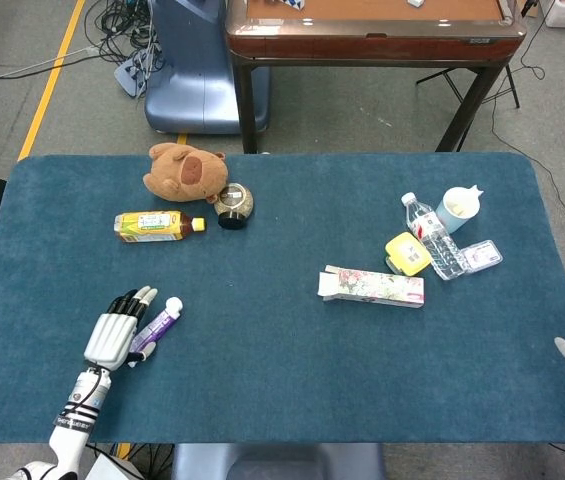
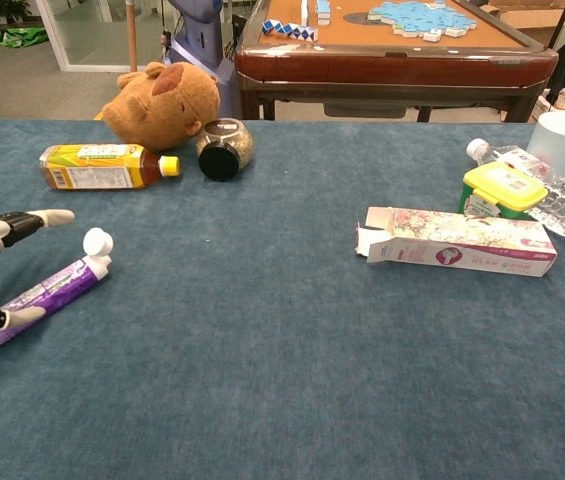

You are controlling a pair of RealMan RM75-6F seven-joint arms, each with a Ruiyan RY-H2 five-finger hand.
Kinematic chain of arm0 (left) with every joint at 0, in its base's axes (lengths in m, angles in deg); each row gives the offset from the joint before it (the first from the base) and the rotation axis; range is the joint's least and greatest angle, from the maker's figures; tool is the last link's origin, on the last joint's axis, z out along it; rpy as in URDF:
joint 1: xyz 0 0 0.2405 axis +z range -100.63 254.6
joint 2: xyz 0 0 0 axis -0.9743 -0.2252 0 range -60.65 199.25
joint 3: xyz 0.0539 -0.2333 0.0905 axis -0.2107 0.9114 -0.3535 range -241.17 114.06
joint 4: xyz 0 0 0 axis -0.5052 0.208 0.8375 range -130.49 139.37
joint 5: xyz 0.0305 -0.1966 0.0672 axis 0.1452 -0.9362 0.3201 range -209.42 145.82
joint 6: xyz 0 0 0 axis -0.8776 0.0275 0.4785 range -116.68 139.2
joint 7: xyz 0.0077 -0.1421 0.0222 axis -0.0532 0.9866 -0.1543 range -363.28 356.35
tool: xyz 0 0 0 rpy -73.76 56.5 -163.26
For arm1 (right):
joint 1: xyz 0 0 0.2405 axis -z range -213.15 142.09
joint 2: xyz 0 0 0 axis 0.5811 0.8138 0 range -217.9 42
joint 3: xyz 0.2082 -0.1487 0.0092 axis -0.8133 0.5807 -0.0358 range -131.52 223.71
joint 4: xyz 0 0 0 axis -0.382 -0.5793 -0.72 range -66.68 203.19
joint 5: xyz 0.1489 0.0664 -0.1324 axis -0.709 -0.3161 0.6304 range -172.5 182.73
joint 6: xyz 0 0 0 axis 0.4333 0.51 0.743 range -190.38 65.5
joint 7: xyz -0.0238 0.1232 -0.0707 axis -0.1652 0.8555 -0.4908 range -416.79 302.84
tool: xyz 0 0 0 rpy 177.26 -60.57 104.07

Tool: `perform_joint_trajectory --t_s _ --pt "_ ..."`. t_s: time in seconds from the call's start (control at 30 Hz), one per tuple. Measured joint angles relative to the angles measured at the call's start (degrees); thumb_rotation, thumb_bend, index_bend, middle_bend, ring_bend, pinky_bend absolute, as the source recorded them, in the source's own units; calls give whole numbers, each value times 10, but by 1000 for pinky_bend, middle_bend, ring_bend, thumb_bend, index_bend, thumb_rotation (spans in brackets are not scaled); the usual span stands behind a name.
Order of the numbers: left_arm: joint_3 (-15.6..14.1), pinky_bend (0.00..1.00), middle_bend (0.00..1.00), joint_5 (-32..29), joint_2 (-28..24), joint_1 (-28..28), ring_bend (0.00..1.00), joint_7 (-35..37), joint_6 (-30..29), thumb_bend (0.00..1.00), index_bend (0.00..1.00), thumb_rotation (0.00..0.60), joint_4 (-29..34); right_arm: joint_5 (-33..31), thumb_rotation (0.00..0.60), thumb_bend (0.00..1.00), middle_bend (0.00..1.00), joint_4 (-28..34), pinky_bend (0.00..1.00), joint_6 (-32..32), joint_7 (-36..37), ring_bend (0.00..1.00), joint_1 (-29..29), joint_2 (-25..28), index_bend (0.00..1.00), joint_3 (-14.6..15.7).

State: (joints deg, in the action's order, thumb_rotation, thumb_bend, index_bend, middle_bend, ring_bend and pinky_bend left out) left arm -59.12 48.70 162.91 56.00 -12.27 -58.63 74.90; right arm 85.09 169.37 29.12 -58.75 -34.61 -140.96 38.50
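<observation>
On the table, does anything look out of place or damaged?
The flowered carton lies flat with its left end flap torn open. The tea bottle and the water bottle also lie on their sides. Nothing looks spilled.

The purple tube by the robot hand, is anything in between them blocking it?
Nothing visible is in the way. The left robot hand is right over the lower end of the purple tube, its thumb tip resting on the tube. The tea bottle lies farther up the table.
</observation>
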Motion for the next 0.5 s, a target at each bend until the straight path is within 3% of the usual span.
perform_joint_trajectory --t_s 0.5 --pt "35 104 36 -40 -7 -20 58 -1 21 224 0 600 -38 0 600 0 220 -3 191 3 4 131 4 -4 127 0"
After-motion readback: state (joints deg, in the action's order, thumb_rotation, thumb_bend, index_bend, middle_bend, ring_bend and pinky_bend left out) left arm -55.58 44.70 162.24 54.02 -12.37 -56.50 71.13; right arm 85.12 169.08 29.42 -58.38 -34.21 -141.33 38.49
